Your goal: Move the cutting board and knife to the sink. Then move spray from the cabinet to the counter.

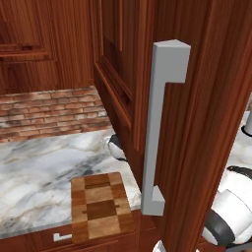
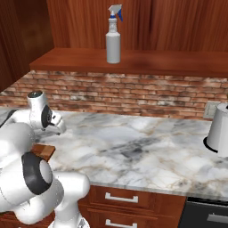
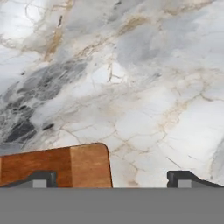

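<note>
The cutting board [image 1: 101,207] lies flat on the marble tabletop [image 1: 44,167] at its front edge, its near end sticking out past the lip over a reddish-brown drawer with a silver handle [image 1: 61,237]; its patchwork of light and dark squares with darker side strips is plain in the left base view. In the hand view one rounded corner of the board [image 3: 65,164] shows at the lower left, with bare veined marble [image 3: 144,87] spreading beyond it. The gripper [image 3: 113,179] hangs above this spot, its two dark fingertips [image 3: 40,179] standing wide apart with nothing between them; the left tip is over the board's corner and the right one over bare stone. Whether either tip touches the surface cannot be told. In the right base view the arm's white body rises at the lower left, and a sliver of the board [image 2: 44,151] peeks out behind it. The spray [image 2: 113,35] stands upright on a wooden shelf [image 2: 178,62] above the brick backsplash [image 2: 133,95], well apart from the board, its blue-trimmed nozzle at the top. A white cylindrical object [image 2: 220,129] stands at the tabletop's right end. In the left base view an open cabinet door [image 1: 197,123] with a long grey handle [image 1: 160,128] stands close to the camera.
</note>
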